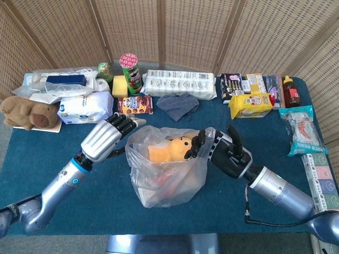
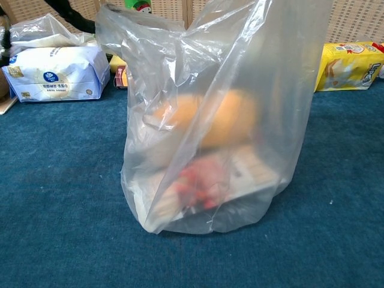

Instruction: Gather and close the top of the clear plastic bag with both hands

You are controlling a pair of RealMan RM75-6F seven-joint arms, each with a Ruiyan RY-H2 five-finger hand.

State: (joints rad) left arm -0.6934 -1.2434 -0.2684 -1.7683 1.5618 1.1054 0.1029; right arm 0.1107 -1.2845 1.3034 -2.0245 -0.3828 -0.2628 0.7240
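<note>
The clear plastic bag [image 1: 167, 169] stands upright mid-table with its top open. Inside are a yellow plush toy [image 1: 170, 148] and a flat red-and-white pack. My right hand [image 1: 222, 151] grips the bag's right rim between its fingers [image 1: 201, 142]. My left hand [image 1: 108, 136] hovers just left of the bag's left rim, fingers apart and holding nothing; I cannot tell if it touches the plastic. In the chest view the bag [image 2: 240, 72] fills the middle of the frame, and the left hand's dark fingers [image 2: 69, 13] show at the top left. The right hand is hidden there.
Behind the bag lie a cookie box [image 1: 135, 105], grey cloth [image 1: 177, 105], chips can [image 1: 131, 71] and white long pack [image 1: 180, 82]. A tissue pack [image 1: 85, 108] and brown plush [image 1: 29, 114] sit left. Yellow box [image 1: 249, 103] and snack packet [image 1: 302, 129] sit right.
</note>
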